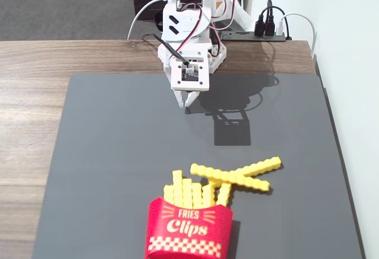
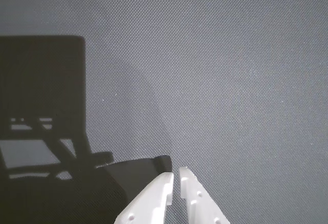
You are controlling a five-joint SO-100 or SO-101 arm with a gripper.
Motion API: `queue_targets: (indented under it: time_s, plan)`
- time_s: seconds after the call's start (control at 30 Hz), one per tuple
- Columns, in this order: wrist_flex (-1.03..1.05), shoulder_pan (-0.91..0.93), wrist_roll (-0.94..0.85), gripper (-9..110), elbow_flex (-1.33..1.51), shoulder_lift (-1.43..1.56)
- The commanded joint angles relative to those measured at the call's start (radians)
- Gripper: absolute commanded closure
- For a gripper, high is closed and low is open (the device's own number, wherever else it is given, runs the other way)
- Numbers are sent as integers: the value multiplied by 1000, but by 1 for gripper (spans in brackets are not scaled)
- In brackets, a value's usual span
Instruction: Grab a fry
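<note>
Grey mat [image 1: 118, 152] on wooden table [image 1: 35, 63]

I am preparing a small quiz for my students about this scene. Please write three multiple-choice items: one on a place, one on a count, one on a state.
1. In the fixed view, where do the loose fries lie relative to the red carton?
A. Above it, to its right
B. To its left
C. On the wooden table

2. How many loose fries lie on the mat?
A. One
B. Two
C. Four

3. How are the jaws?
A. Shut on a fry
B. Wide open
C. Nearly closed and empty

Answers:
1. A: one fry and the other fry cross just above and right of the red carton, on the grey mat.
2. B: only these two lie outside the carton.
3. C: the gripper shows a narrow gap with only mat beneath.
</note>
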Motion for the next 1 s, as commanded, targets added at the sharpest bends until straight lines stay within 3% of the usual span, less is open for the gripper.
queue_targets:
  time_s: [0.0, 0.57, 0.97]
  plan:
    - [18, -94, 23, 101, 2, 5]
    - [-26, -101, 31, 101, -34, -100]
    - [-101, -117, 238, 101, -282, -463]
